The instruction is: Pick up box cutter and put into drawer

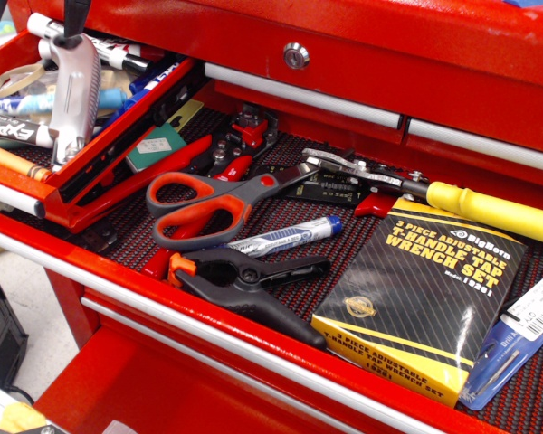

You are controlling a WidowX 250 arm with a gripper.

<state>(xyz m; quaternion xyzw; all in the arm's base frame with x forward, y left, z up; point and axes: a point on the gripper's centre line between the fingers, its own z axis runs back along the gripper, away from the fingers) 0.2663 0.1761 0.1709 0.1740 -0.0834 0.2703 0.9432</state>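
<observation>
Box cutter (73,98) in drawer (118,136)

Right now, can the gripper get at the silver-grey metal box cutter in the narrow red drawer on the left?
Probably yes. The silver-grey metal box cutter lies on top of the markers in the narrow red drawer, nothing over it, and a dark part, likely the gripper, sits at its upper end by the frame's edge.

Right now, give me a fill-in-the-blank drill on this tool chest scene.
1. The box cutter lies in the narrow drawer among the ____.
2. The scissors have ____ handles.
3. The black spring clamp lies just ____ the scissors, nearer the camera.
4. The long tool at right has a ____ handle.

Missing words: markers; orange; below; yellow
</observation>
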